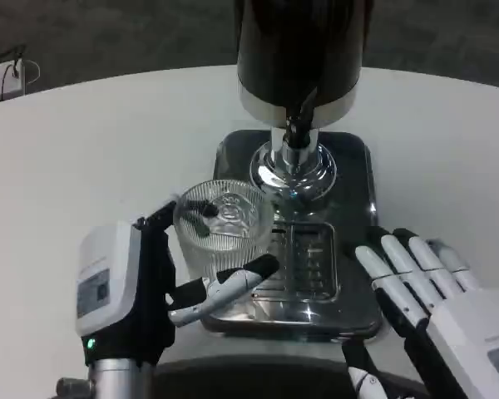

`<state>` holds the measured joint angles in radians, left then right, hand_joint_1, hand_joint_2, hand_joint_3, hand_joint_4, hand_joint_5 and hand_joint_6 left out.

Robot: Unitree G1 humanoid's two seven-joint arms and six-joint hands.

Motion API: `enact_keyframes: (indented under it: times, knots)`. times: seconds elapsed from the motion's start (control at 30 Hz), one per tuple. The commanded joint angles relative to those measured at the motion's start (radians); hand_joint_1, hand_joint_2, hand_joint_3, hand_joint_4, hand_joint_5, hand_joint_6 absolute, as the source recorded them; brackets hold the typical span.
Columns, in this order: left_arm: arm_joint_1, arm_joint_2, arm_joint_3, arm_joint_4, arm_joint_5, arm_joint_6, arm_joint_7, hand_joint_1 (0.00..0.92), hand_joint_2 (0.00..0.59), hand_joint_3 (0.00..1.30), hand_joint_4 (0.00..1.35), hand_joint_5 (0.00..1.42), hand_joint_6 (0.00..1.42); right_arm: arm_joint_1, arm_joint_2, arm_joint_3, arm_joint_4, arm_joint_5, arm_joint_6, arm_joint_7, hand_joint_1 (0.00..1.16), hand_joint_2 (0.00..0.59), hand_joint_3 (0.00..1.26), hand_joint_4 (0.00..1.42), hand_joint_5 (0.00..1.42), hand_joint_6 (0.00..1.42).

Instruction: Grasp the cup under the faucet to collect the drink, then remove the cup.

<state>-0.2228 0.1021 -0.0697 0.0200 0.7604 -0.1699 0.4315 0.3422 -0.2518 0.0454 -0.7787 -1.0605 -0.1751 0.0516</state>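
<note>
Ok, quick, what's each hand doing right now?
Left hand: gripping the ribbed glass cup.
Right hand: open, holding nothing, fingers extended beside the dispenser's drip tray.

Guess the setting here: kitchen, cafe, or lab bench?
Probably a lab or demo bench, not a kitchen. A drink dispenser stands on a drip tray on a bare white table, dark carpet behind. The left hand grips a clear ribbed cup; the right hand waits open.
</note>
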Motion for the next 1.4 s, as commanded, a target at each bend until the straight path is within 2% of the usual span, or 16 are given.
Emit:
enact_keyframes:
  times: [0.03,0.2,0.33,0.57,0.7,0.9,1.1,1.2,1.3,1.4]
  knots:
    - [-0.079,0.000,-0.032,0.075,0.015,0.025,0.061,0.626,0.000,1.00,1.12,1.27,1.42,-0.013,0.014,0.012,-0.008,-0.011,0.009,0.010,0.16,0.533,0.08,0.00,0.00,0.03]
    - [-0.166,0.026,-0.055,0.199,0.011,0.026,0.099,0.626,0.000,1.00,1.12,1.27,1.42,-0.007,0.024,0.018,-0.016,-0.018,0.016,0.012,0.16,0.533,0.08,0.00,0.00,0.03]
    - [-0.249,0.046,-0.082,0.320,-0.004,-0.007,0.135,0.630,0.000,1.00,1.12,1.27,1.42,-0.002,0.026,0.018,-0.022,-0.020,0.019,0.013,0.16,0.533,0.08,0.00,0.00,0.03]
    - [-0.355,0.059,-0.127,0.477,-0.010,-0.025,0.198,0.633,0.000,1.00,1.12,1.27,1.42,0.015,0.029,0.014,-0.037,-0.021,0.022,0.014,0.16,0.533,0.08,0.00,0.00,0.03]
    - [-0.419,0.062,-0.145,0.582,-0.035,-0.066,0.200,0.634,0.000,1.00,1.12,1.27,1.42,0.026,0.028,0.011,-0.043,-0.018,0.019,0.014,0.16,0.533,0.08,0.00,0.00,0.03]
    - [-0.461,0.071,-0.179,0.648,-0.049,-0.121,0.216,0.635,0.000,1.00,1.11,1.27,1.42,0.031,0.029,0.011,-0.046,-0.016,0.017,0.012,0.16,0.533,0.08,0.00,0.00,0.03]
    - [-0.449,0.091,-0.201,0.655,-0.056,-0.163,0.213,0.623,0.000,0.99,1.10,1.26,1.42,0.034,0.031,0.011,-0.045,-0.014,0.017,0.012,0.16,0.533,0.08,0.00,0.00,0.03]
    - [-0.440,0.093,-0.202,0.650,-0.053,-0.154,0.221,0.613,0.000,0.96,1.04,1.22,1.42,0.029,0.032,0.012,-0.043,-0.014,0.017,0.011,0.16,0.533,0.08,0.00,0.00,0.03]
    - [-0.435,0.094,-0.201,0.646,-0.055,-0.142,0.218,0.564,0.000,0.84,0.88,1.10,1.36,0.027,0.033,0.013,-0.042,-0.015,0.018,0.012,0.16,0.533,0.08,0.00,0.00,0.03]
    - [-0.432,0.096,-0.201,0.643,-0.060,-0.138,0.204,0.375,0.052,0.63,0.65,0.94,1.19,0.028,0.035,0.013,-0.041,-0.015,0.019,0.013,0.16,0.533,0.08,0.00,0.00,0.03]
